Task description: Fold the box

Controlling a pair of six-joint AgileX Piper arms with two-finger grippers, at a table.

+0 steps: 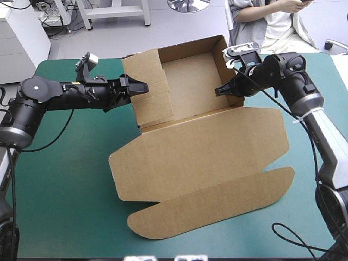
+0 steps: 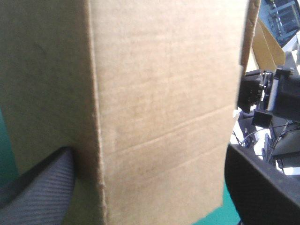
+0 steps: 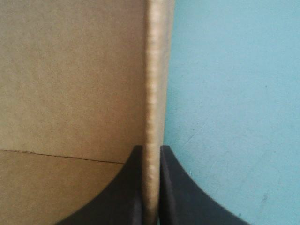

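The box [image 1: 201,147] sits in the middle of the surface [image 1: 65,179], its tray toward the far edge and its lid flat toward the near edge. My right tool [image 1: 219,91] is clamped on the right wall. My left tool [image 1: 140,87] stands wide astride the left wall.

Setting: robotics lab. Evidence: two black robot arms, left arm [image 1: 65,92] and right arm [image 1: 296,89], working over a table [image 1: 60,185] with a teal-green cover. Beyond its far edge are a white cabinet [image 1: 22,41], a white bench frame [image 1: 145,13], loose cables [image 1: 51,19], a chrome chair base [image 1: 187,5] and grey floor [image 1: 179,30].
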